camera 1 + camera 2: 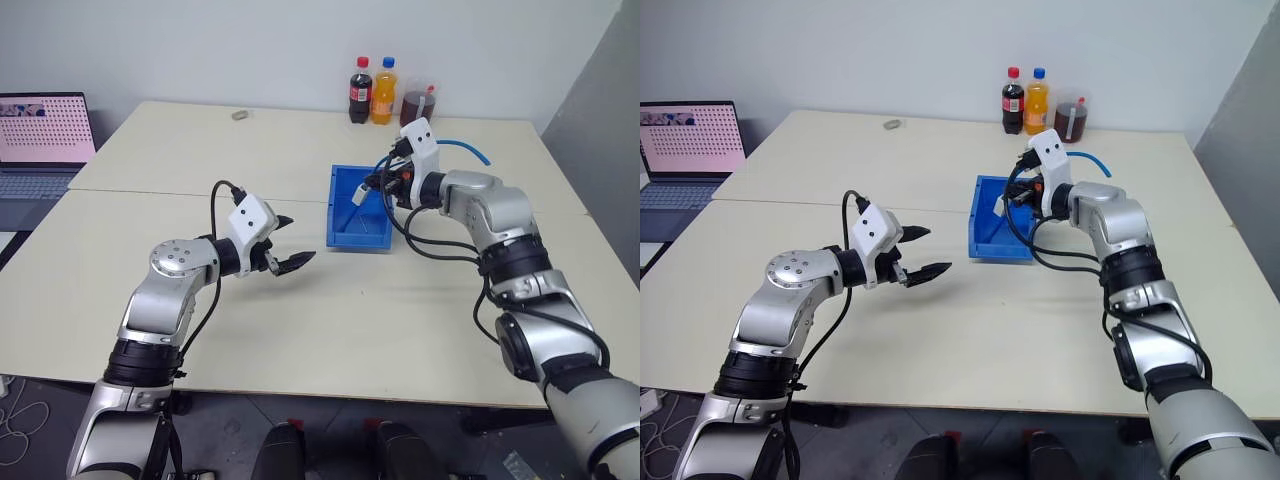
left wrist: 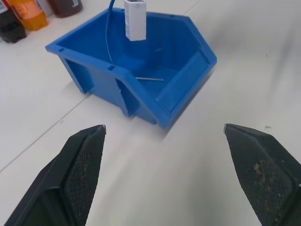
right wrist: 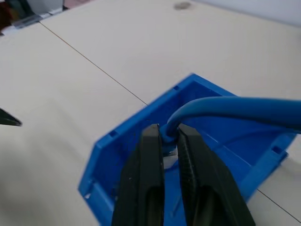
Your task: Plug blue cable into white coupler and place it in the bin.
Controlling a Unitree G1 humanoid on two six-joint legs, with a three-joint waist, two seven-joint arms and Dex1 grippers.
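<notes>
Table: 1 bin, 3 bottles; right pincer grasping blue cable, left pincer released.

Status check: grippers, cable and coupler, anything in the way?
Left gripper open, empty. Right gripper pinching blue cable; white coupler dangling over the bin. Path clear.

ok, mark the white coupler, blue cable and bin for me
white coupler (image 2: pixel 135 20), left wrist view, its side face
blue cable (image 3: pixel 235 107), right wrist view, the curved run above the fingers
bin (image 1: pixel 355 239), left eye view, near outer wall
</notes>
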